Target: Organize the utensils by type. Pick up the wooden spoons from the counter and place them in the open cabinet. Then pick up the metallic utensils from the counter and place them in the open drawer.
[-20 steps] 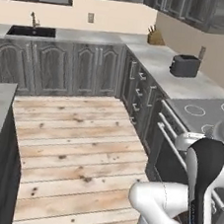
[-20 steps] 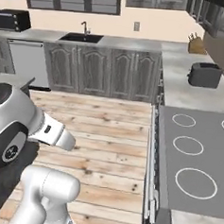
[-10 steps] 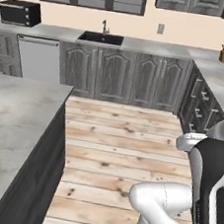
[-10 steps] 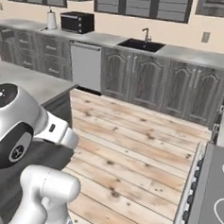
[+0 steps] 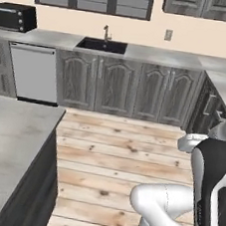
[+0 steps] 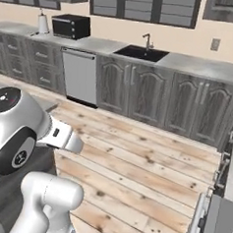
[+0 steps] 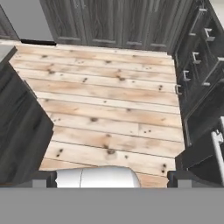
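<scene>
Hand [image 7: 112, 177] spread wide, nothing in it, over plank floor [image 7: 109, 109]. Sink [image 5: 101, 45] set in far worktop [image 5: 157, 55], microwave [image 5: 15, 17] at left end.

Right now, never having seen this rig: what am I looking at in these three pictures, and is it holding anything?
It is a rendered kitchen with a white robot arm with dark joints on a driving base. Two pictures come from cameras on that base, behind the arm to its left and right; the third comes from a camera on the hand, looking down along the gripper.

Both base views face a pale marbled stone counter over grey panelled cabinets. Set into it is a dark sink with a tap. On it stands a black microwave oven, with a white roll beside it.

The hand view looks down at the light wooden plank floor. The two dark fingertips stand wide apart, with nothing between them: the gripper is open and holds nothing.
</scene>
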